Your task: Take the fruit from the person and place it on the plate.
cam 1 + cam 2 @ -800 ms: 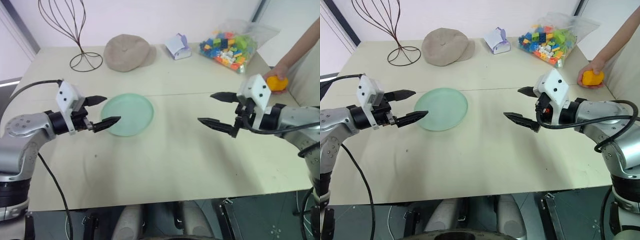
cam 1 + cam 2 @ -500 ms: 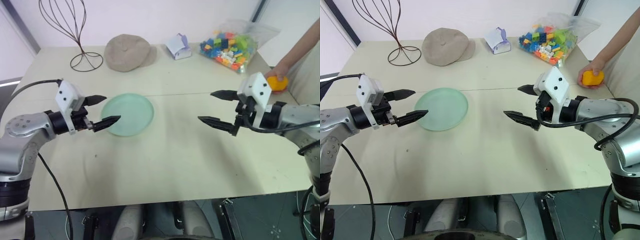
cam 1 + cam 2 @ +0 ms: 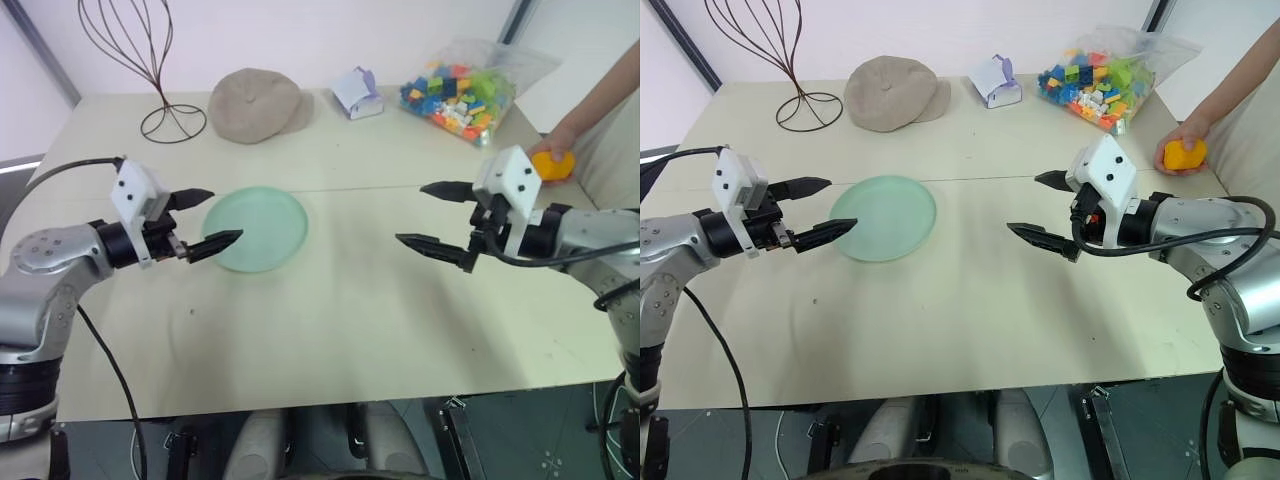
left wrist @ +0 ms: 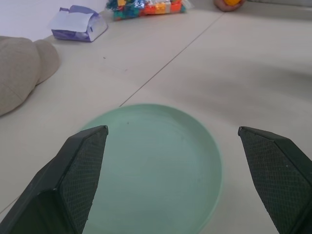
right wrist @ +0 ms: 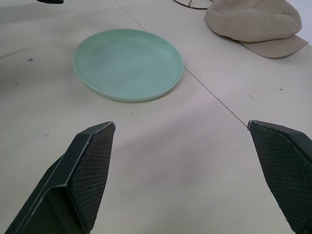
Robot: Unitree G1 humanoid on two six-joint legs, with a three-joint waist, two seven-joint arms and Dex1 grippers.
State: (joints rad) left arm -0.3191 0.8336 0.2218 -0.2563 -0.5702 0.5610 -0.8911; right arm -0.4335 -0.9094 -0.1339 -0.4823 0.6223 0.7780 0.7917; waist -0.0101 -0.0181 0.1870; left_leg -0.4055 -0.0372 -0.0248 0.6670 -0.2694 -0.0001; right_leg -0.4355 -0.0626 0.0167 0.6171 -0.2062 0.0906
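A big pale table (image 3: 970, 330) fills the room's middle. A thin line runs across its top. Behind it stands a plain white wall (image 3: 940, 30). A dark strip (image 3: 680, 45) runs slanted down the wall on the left side. Below the table's near edge the floor (image 3: 1140, 440) looks dark grey. The light is soft and even.

A pale mint-green plate (image 3: 883, 217) lies on a cream table (image 3: 960, 320). At two o'clock, an orange-yellow fruit (image 3: 1184, 154) sits under a person's hand (image 3: 1185, 133). A beige-brown cap (image 3: 895, 93), a lilac-and-white packet (image 3: 995, 81), and a clear bag of multicoloured bricks (image 3: 1102, 78) line twelve o'clock beside a dark wire stand (image 3: 780, 60). Both grippers' fingers (image 5: 92, 165) are black, cross-hatched.
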